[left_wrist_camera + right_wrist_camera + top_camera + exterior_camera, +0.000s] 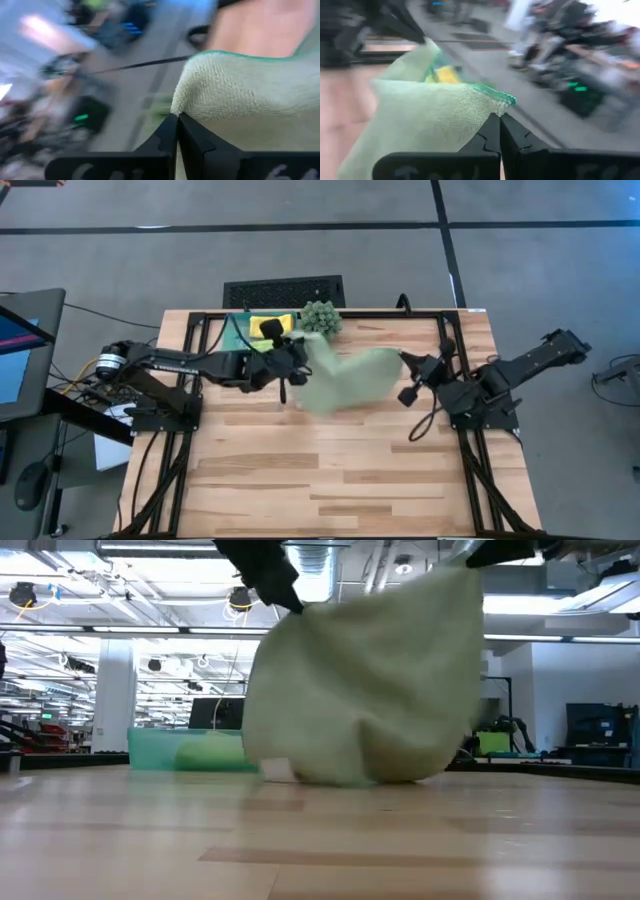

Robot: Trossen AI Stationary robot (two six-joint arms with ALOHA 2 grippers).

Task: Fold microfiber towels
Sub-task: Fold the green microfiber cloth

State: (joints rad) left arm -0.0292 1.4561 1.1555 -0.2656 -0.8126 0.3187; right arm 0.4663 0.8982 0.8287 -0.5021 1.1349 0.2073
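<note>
A pale sage green microfiber towel [345, 380] hangs spread between my two grippers over the middle of the table. My left gripper [297, 366] is shut on its left upper corner and my right gripper [405, 368] on its right upper corner. In the low view the towel [370, 690] sags like a sheet, and its lower edge [340, 778] reaches down to about the tabletop; whether it touches, I cannot tell. A yellow towel [270, 327] lies in the teal tray [238, 330] at the far left. My left gripper pinches one corner of the towel [183, 106] between its two shut fingers [167, 131]. The fingers come at it nearly level from the table's left. The cloth hangs down from that corner. My right gripper pinches the opposite upper corner [492, 104], with its teal stitched edge, between its two shut fingers [512, 132]. The fingers reach in nearly level from the table's right. The cloth runs away toward the left gripper, sagging between the two holds.
A spiky green ball-shaped plant [321, 317] stands at the far edge beside the tray, close behind the towel. In the low view the teal tray [160, 748] sits behind the towel on the left. Bare wood [340, 470] lies toward the near edge.
</note>
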